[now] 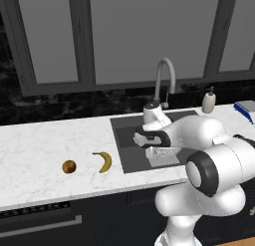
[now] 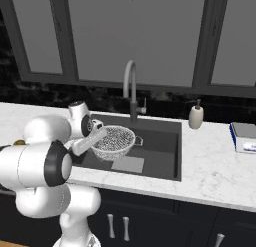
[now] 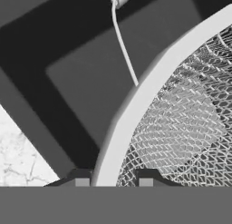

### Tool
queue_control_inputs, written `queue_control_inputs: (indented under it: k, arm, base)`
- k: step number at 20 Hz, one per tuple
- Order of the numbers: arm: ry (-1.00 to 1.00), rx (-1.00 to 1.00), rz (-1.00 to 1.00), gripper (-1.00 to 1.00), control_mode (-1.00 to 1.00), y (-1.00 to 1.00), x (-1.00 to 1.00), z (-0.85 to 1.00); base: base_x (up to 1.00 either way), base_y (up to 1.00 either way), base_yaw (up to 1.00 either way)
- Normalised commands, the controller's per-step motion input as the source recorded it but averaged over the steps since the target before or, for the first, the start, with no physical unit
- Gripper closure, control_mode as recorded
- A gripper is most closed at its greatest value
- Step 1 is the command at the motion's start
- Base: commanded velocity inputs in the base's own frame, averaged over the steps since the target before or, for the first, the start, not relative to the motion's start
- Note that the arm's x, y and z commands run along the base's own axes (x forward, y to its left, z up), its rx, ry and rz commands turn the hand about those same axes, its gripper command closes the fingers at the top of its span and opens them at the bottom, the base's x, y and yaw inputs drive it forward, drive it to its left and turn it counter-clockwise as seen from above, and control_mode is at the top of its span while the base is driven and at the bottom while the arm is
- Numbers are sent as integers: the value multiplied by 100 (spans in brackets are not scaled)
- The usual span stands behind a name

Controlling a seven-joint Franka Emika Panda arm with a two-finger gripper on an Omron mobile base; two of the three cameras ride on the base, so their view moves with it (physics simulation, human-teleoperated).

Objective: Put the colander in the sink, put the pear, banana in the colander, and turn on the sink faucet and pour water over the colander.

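While clamped in the gripper [image 3: 113, 182] by its rim, colander [image 2: 113, 141] hangs above the sink [image 2: 160, 141], not yet set down. Next: lower onto basin floor, release, then fetch pear [image 1: 69, 166] and banana [image 1: 103, 161], lying on left counter [image 1: 40, 150].

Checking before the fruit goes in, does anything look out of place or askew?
Nothing spilled or damaged. The colander hangs over the sink, held at its rim by the pincer. Pear and banana lie on the counter.
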Motion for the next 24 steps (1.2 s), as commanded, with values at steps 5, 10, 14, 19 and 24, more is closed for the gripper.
queue_control_inputs:
  k: [5, 10, 14, 19, 24]
  arm:
    - [0, -10, -11, 100, -100, 0, 25, -35]
    - [0, -5, -7, 100, -100, 0, 31, -26]
    - [1, 0, -5, 100, -100, -1, 30, -27]
    - [2, 0, -4, 100, -100, -4, 26, -29]
    - [0, 0, -3, 100, -100, -8, 20, -25]
  base:
    - [0, 0, 0]
    - [0, 0, 0]
    - [0, 0, 0]
    - [0, 0, 0]
    - [0, 0, 0]
